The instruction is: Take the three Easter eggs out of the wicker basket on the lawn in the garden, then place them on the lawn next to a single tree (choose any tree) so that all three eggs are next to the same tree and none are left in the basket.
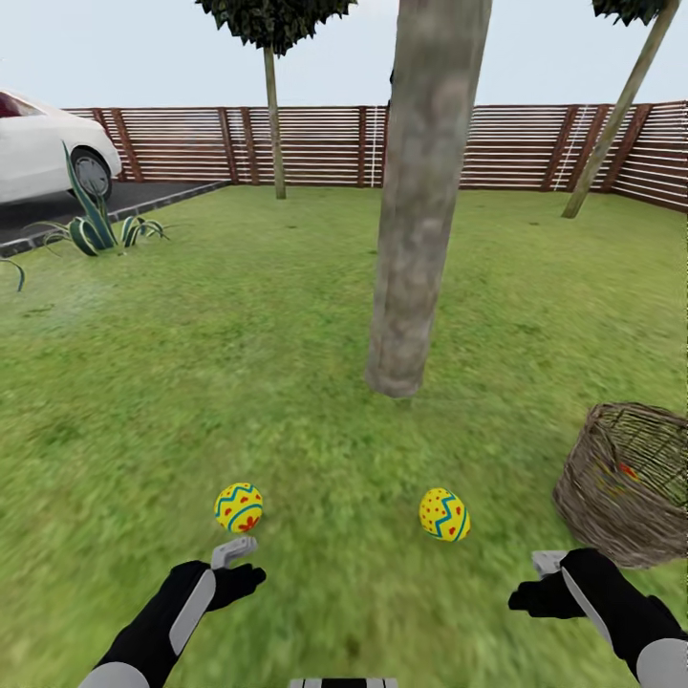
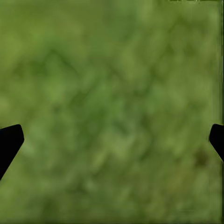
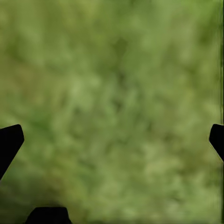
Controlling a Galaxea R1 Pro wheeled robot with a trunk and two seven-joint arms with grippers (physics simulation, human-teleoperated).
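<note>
Spreading wide and green across the garden, lawn (image 1: 239, 334) backed by slatted wooden fence (image 1: 315, 143), with white car (image 1: 38, 143) parked far left beside spiky striped plant (image 1: 96, 225). Rising near the middle, tree (image 1: 420, 191) with grey-brown trunk; wicker basket (image 1: 621, 497) standing upright to its right, a speck of orange-red showing inside, too small to identify. Lying on grass before the trunk, well apart, two Easter eggs, left egg (image 1: 239, 506) and right egg (image 1: 444, 514); just in front of them, left gripper (image 1: 239, 569) and right gripper (image 1: 535, 583), both with jaws spread wide over bare grass, holding nothing.
</note>
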